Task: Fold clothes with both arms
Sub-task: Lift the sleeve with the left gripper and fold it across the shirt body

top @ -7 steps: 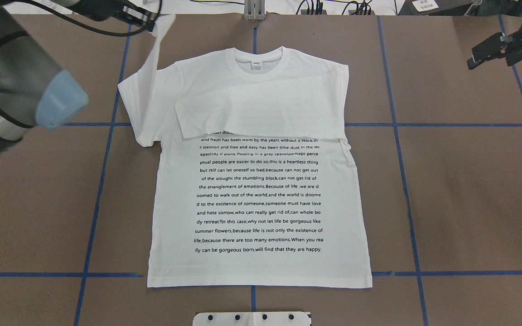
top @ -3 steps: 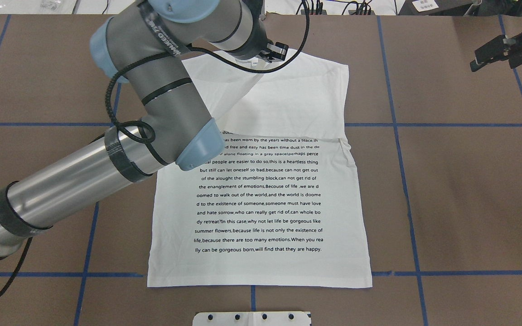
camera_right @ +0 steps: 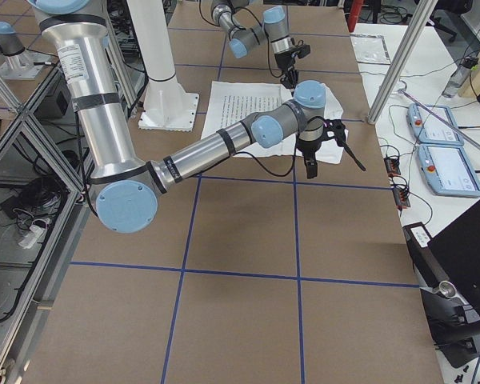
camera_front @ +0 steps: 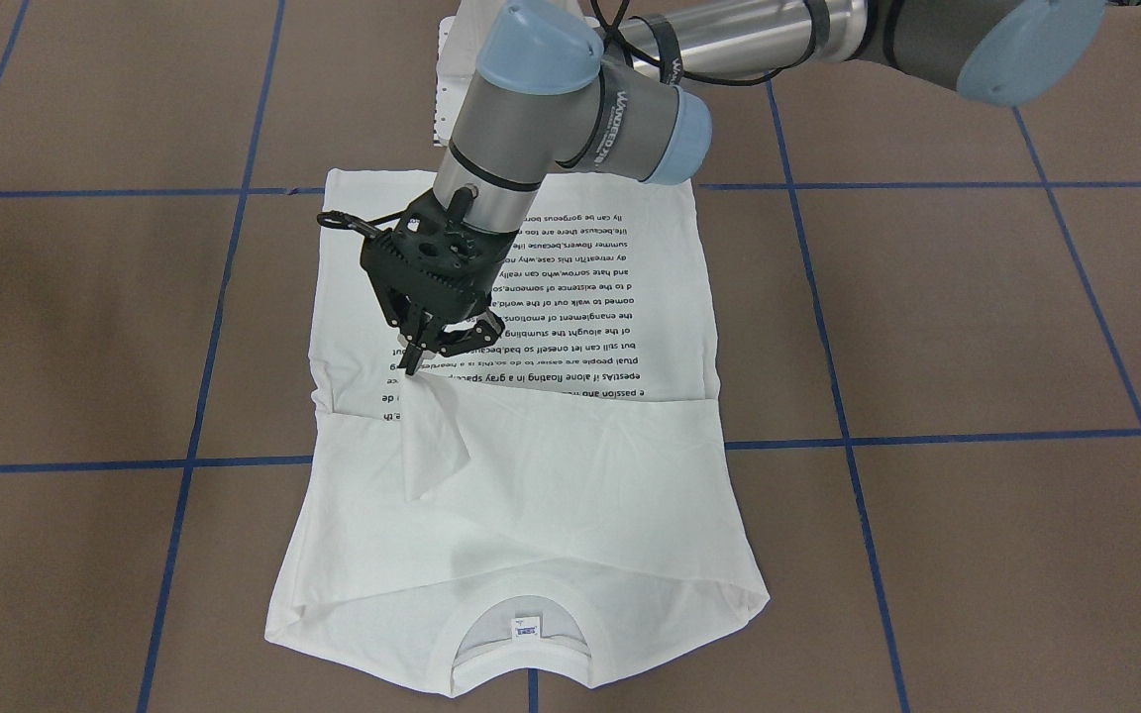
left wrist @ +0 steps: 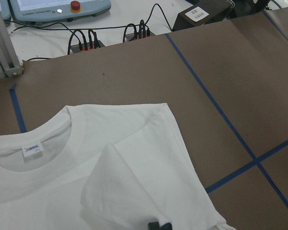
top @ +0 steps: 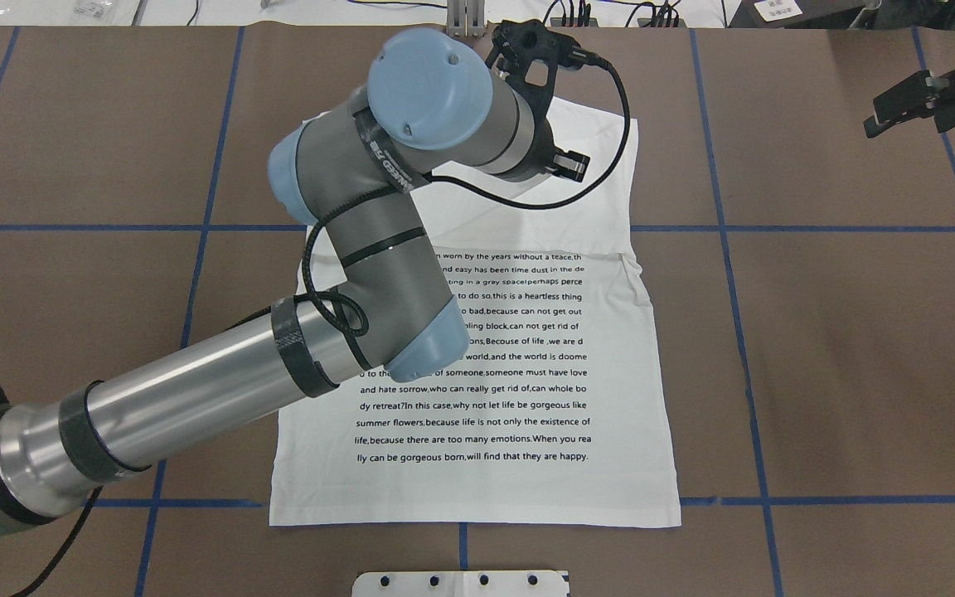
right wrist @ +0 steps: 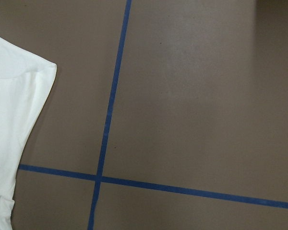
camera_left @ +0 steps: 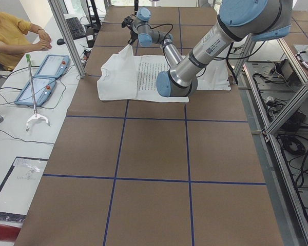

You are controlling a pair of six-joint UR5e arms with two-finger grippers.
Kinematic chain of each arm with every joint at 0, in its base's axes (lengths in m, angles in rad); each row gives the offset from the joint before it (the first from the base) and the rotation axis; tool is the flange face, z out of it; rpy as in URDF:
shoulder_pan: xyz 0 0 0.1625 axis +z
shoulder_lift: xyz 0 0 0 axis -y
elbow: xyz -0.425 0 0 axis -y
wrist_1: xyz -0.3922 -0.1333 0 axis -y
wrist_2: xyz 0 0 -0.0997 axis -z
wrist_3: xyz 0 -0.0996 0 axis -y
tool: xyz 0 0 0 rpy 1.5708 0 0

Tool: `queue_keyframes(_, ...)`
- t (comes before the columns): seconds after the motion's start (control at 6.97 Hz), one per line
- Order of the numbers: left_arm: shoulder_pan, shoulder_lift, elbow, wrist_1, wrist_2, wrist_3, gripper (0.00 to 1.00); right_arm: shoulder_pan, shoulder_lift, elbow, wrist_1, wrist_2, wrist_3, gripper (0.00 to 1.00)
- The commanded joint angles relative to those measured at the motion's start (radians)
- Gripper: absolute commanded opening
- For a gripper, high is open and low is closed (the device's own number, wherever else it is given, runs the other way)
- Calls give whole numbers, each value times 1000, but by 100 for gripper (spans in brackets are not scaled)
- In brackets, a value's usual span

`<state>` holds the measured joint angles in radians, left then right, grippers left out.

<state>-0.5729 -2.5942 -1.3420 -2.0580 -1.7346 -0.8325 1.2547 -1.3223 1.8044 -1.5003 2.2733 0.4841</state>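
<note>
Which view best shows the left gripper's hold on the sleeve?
Exterior front-facing: the left gripper pinches the sleeve plainly. Overhead, the arm hides it; the left wrist view shows the lifted sleeve but only the gripper's fingertips; side views show it small.

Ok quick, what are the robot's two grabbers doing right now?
Left gripper: jaws closed, pinching the sleeve of the T-shirt.
Right gripper: off to the side; open or closed cannot be told.

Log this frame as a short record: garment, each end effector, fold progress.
garment: white T-shirt, flat on table, text side up
left end effector: pinching a sleeve, raised over the chest
right end effector: away from the shirt; open or shut unclear
fold progress: other sleeve lies across chest; body unfolded
</note>
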Motion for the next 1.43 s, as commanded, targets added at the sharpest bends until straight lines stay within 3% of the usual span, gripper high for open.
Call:
queue_keyframes(0.0, 71, 3, 36, -63, 43, -5, 99, 0, -6, 6, 0, 2, 5, 100)
queue_keyframes(0.14, 108, 35, 41, -188, 41, -145, 100, 0, -6, 7, 0, 2, 2, 100)
queue_keyframes(0.29, 105, 55, 26, -221, 43, -145, 100, -1, 0, 7, 0, 2, -1, 100)
queue_keyframes(0.57, 52, 80, -79, -57, 20, 20, 100, -11, 6, 13, 2, 0, 8, 100)
queue_keyframes(0.86, -86, 193, -146, -3, -132, 189, 100, -69, 18, 10, 75, -9, 21, 100)
queue_keyframes(1.0, -153, 235, -192, 110, -146, 238, 100, -108, 23, 7, 98, -14, 118, 100)
queue_keyframes(1.29, -278, 340, -369, 246, -195, 572, 100, -270, 107, -8, 80, -149, 297, 100)
